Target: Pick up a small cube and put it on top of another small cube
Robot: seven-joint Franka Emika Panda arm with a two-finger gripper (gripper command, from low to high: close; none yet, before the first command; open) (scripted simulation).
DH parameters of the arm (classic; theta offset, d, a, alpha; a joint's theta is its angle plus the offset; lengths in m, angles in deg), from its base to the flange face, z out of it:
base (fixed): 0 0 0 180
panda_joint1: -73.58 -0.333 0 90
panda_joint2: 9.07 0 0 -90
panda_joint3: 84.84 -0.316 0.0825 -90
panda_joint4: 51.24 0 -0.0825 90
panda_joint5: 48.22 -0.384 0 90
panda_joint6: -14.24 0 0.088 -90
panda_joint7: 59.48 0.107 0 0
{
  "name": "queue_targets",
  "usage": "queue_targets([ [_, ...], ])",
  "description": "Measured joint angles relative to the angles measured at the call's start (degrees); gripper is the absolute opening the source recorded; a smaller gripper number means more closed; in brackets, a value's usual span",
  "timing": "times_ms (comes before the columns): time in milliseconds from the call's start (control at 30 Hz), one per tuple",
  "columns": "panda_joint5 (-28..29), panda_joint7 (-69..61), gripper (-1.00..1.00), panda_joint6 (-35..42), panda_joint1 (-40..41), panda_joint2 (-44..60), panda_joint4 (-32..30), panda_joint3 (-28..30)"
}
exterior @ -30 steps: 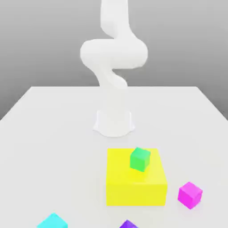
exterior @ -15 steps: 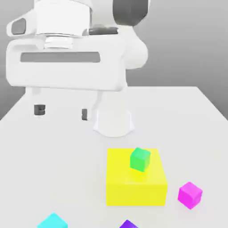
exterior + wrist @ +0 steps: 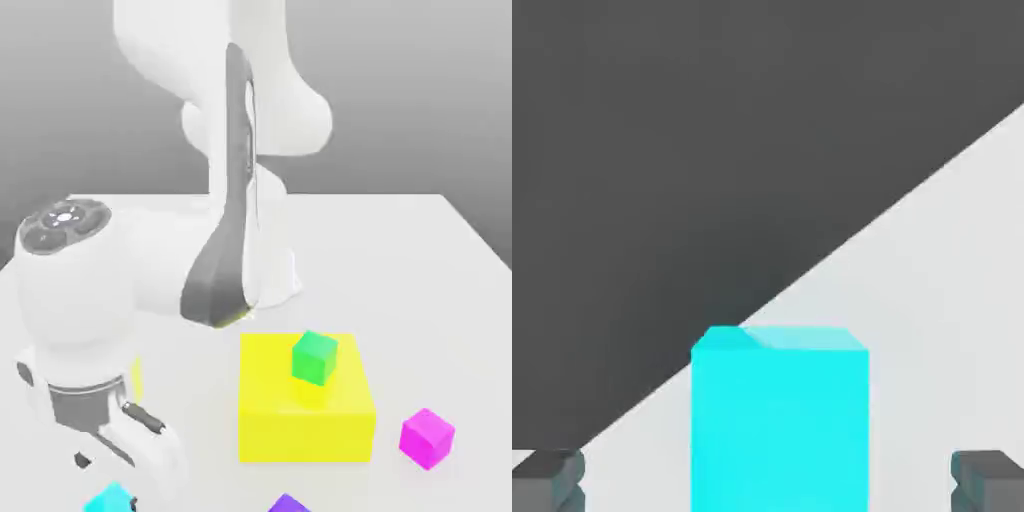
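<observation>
At the exterior view's left near corner of the white table (image 3: 430,250), the cyan cube (image 3: 110,498) sits close to the near edge, partly covered by the robot's hand. The gripper (image 3: 768,480) hangs just above this cube with its jaws spread wide and nothing grasped; in the hand view the two dark fingertips (image 3: 547,478) stand apart on either side of the cube (image 3: 780,420), each with a clear gap to its faces. The table's edge runs diagonally close behind the cube there, with dark floor beyond.

The white arm (image 3: 235,180) bends down from its base at the middle of the table toward the near left, wrist low and hand pointing downward.

Right of the hand, bare table separates it from the big yellow block (image 3: 305,410). The green cube (image 3: 315,357) rests on top of that block, toward its far side, with open air above it. Near the front edge, a purple cube (image 3: 290,504) lies just below the block. Furthest right, a magenta cube (image 3: 427,437) stands on the table just beside the block, with free surface around it.
</observation>
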Motion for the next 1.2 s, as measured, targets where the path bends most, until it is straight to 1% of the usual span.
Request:
queue_targets([
  [33, -0.3, -0.2, -1.00, -1.2, 0.1, 1.5, 0.3, -0.1],
  [267, -0.3, -0.2, -1.00, -1.3, 0.1, 1.7, 0.3, -0.2],
  [433, 1.1, 1.0, -1.00, 5.2, -1.0, -7.3, -2.1, 0.5],
  [567, 2.4, 3.0, -1.00, 8.1, -4.1, -15.7, -7.5, -0.9],
  [767, 3.3, 5.3, -1.00, 12.1, -8.9, -28.1, -15.9, -4.7],
  [933, 2.7, 6.3, -1.00, 15.4, -12.3, -38.5, -23.0, -6.8],
  [1133, 0.6, 6.6, -1.00, 19.5, -16.7, -51.2, -31.5, -10.2],
  [1200, 0.3, 6.6, -1.00, 17.2, -17.3, -50.7, -33.3, -10.8],
])
